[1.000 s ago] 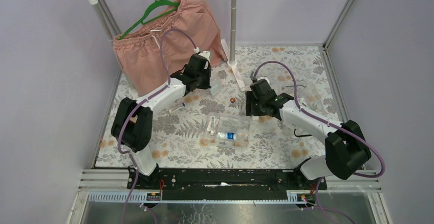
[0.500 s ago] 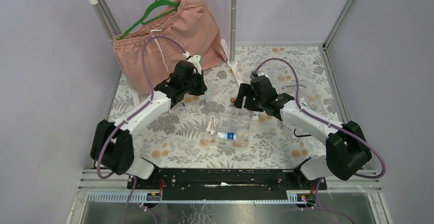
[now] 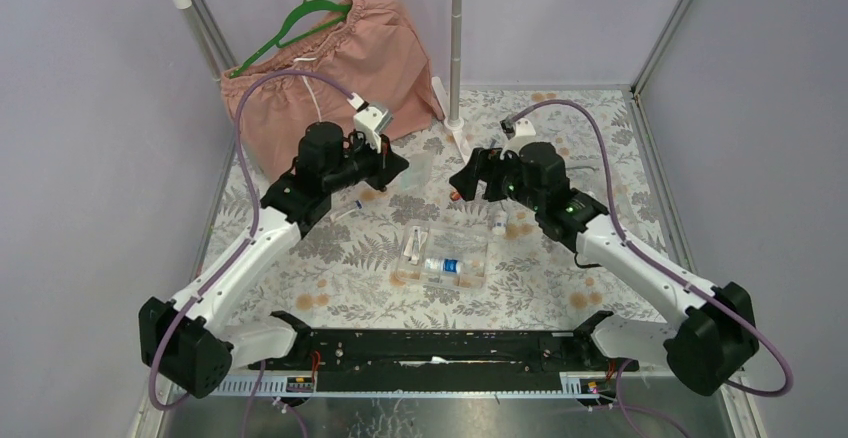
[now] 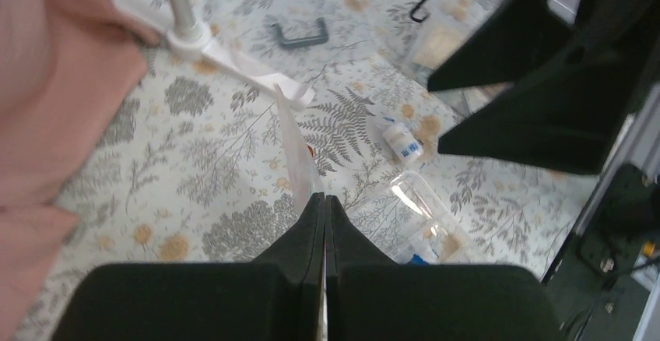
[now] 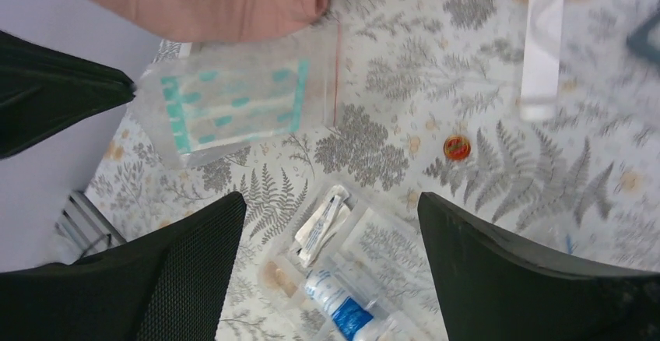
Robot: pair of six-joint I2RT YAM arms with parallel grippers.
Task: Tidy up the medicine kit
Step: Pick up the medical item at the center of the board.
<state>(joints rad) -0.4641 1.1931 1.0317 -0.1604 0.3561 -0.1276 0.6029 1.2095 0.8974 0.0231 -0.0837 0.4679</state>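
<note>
The clear kit box (image 3: 446, 255) lies open at mid-table, holding white sachets (image 5: 322, 226) and a blue-labelled bottle (image 5: 339, 307). My left gripper (image 3: 399, 167) is shut on a clear zip bag of teal strips (image 5: 237, 100) and holds it above the table; in the left wrist view the bag (image 4: 294, 142) is edge-on at my shut fingers (image 4: 324, 201). My right gripper (image 3: 462, 181) is open and empty, raised above the box (image 5: 328, 201). A small white bottle (image 3: 498, 223) lies right of the box. A dark U-shaped handle (image 4: 300, 33) lies loose.
Pink shorts (image 3: 330, 68) hang on a green hanger at the back left. The rack's pole and white foot (image 3: 462, 143) stand at the back centre. A small orange cap (image 5: 457, 148) lies on the cloth. A clear lid (image 3: 600, 186) lies at the right.
Both arms rose and pulled back. The left gripper lifted the zip bag off the table. The right gripper rose and moved left, uncovering the small white bottle.
</note>
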